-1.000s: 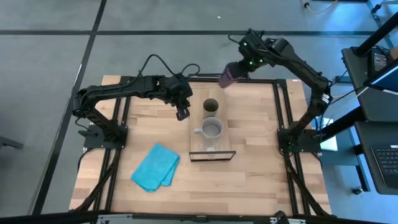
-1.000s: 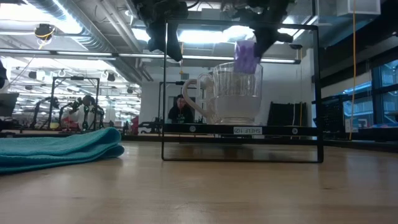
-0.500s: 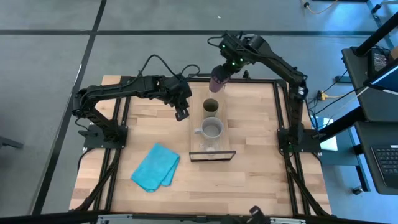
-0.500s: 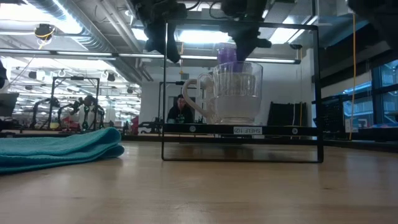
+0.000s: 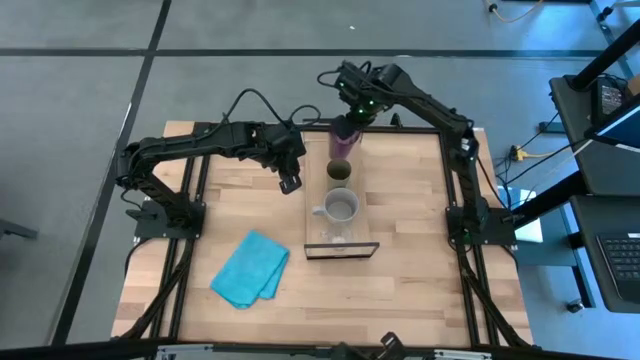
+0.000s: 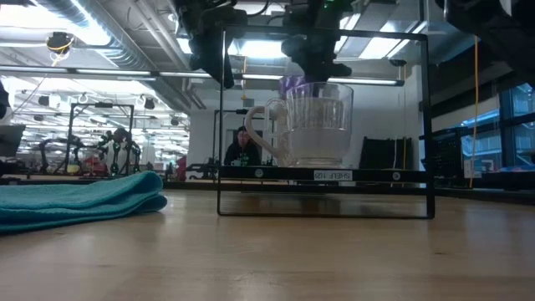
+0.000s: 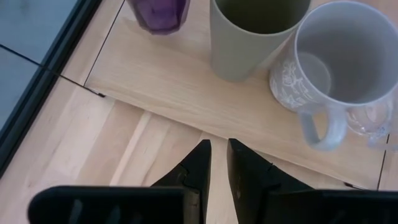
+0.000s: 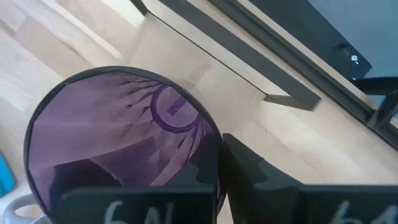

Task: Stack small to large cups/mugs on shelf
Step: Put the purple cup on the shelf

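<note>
Right end effector clamped on the rim of the purple tumbler, one dark finger outside the wall, the other inside. The tumbler is translucent, faceted plastic, round mouth, held upright at the far end of the shelf; can't tell whether its base touches the board. In the left wrist view its base shows at the board's far end, just beside the olive cup.

Shelf is a long narrow light-wood board, thin black metal edging, lying on the larger plank-wood counter. In a row on it: olive cup, matte, straight-sided, just beside the tumbler; then grey mug, glazed ceramic with a loop handle and pale patterned outside, touching or nearly touching the olive cup; then a tiny clear glass, ribbed, near the board's near end.

Left end effector hovers over the counter just left of the shelf, fingers nearly together, holding nothing.

Turquoise cloth, soft, folded and rumpled, lies on the counter well apart from the shelf.
</note>
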